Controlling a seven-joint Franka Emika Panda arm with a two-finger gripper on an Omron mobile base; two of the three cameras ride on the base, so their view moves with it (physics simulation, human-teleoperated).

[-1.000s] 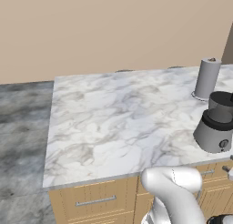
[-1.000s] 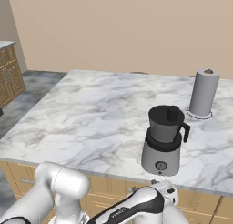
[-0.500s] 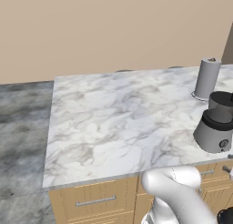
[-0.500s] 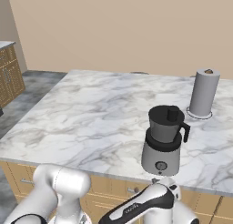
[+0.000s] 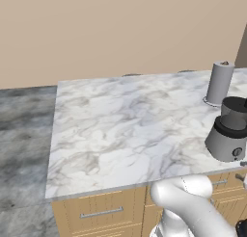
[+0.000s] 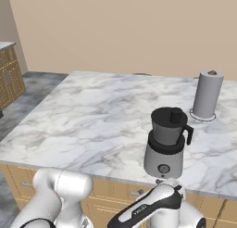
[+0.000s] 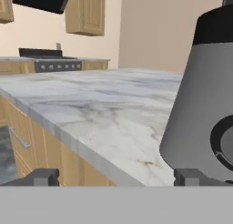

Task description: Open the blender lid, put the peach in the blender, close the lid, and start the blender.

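Where the marble counter [image 6: 83, 120] spreads, one blender [image 6: 165, 143] and one grey cylinder [image 6: 206, 95] stand.

The counter [image 6: 83, 116] is polished white marble with grey veining; the cabinets [image 5: 103, 212] below are light wood with metal pulls. The blender [image 6: 166, 143] has a matt silver-grey base and dark smooth jar; the upright cylinder [image 6: 207, 94] looks plain matt grey.

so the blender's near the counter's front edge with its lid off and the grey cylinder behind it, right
Not quite: the lid is on, not off. The right base view shows it seated on the jar of the blender, which does stand near the counter's front edge with the grey cylinder behind it.
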